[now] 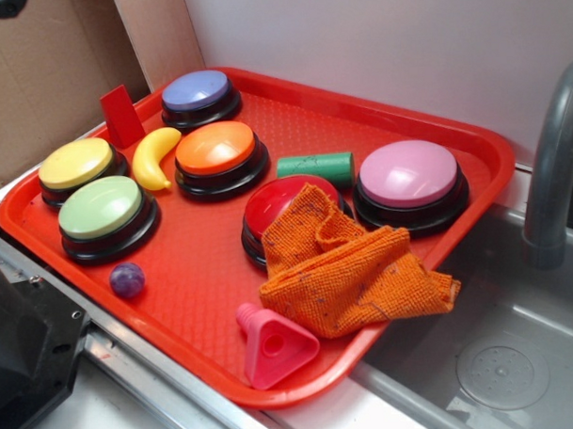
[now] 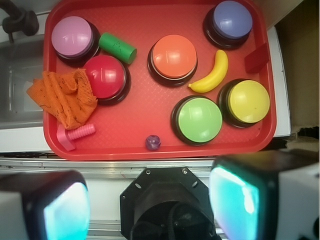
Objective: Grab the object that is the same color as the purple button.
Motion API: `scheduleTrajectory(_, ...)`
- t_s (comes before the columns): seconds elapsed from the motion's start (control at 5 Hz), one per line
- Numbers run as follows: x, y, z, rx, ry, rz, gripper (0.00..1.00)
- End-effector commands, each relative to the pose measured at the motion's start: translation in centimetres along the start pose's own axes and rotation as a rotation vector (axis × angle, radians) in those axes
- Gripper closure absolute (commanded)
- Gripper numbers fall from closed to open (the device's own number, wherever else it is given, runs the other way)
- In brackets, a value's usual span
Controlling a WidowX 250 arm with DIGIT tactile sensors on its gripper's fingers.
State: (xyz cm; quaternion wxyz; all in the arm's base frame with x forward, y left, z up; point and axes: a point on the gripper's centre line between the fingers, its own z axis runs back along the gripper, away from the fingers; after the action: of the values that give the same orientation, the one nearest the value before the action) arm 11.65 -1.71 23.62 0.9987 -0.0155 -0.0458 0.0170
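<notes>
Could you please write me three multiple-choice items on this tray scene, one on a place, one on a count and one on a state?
1. Where does the purple ball lie?
A. on the tray beside the green button
B. on top of the orange cloth
C. in the sink

2. How many domed push buttons stand on the red tray?
A. four
B. six
C. eight

3. How does the claw stand to the purple ball?
A. shut on it
B. open, well away from it
C. pressing it against the banana

Answers:
1 A: the ball rests on bare tray near the green button.
2 B: purple button, orange, yellow, green, red and pink.
3 B: in the wrist view the fingers are spread wide at the bottom of the picture, and the ball lies free on the tray.
</notes>
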Motion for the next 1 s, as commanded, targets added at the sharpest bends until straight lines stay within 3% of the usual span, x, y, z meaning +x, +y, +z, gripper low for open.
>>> scheduleTrajectory(0.0,0.0,0.0,0.0,0.000,0.000,0.000,0.00)
scheduleTrajectory(0.2,0.1,0.2,-2.5,-0.028,-0.017,0.003,0.00)
scheduleTrajectory(0.8,-0.2,0.3,-11.8,0.026,0.016,0.120,0.00)
